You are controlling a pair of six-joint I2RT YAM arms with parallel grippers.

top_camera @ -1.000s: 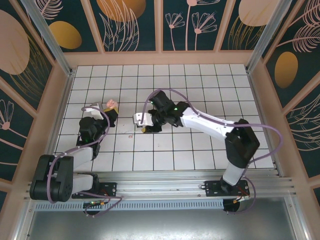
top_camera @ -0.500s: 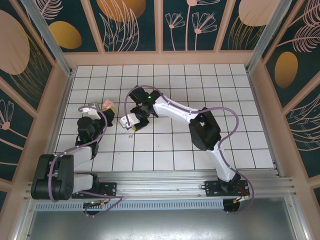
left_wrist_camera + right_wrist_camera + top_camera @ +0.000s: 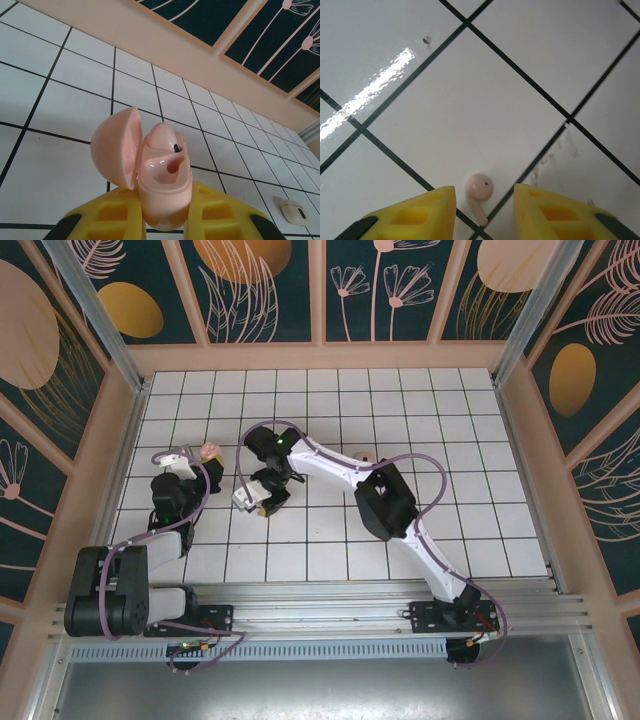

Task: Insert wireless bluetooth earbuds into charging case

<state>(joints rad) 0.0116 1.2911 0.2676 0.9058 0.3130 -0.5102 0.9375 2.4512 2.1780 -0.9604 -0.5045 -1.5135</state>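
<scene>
In the left wrist view the pink charging case (image 3: 162, 180) stands upright with its lid (image 3: 116, 146) swung open to the left. My left gripper (image 3: 165, 205) is shut on its base. One earbud (image 3: 167, 138) sits in the far slot, and the near slot (image 3: 173, 165) is empty. From above, the case (image 3: 211, 451) is held at the left. My right gripper (image 3: 256, 503) hangs just right of it, low over the tiles. A second pink earbud (image 3: 479, 193) lies on a tile, stem towards me, between the open fingers (image 3: 422, 212) of my right gripper (image 3: 484, 200) and touching neither.
A small pale oval object (image 3: 293, 211) lies on the tiles to the right of the case; from above it is a pinkish spot (image 3: 365, 454) beside the right arm. Wooden walls (image 3: 320, 356) fence the tiled floor.
My right arm has swung left and its gripper has come down and left over the earbud on the tile. The left gripper has shifted slightly left with the case.
</scene>
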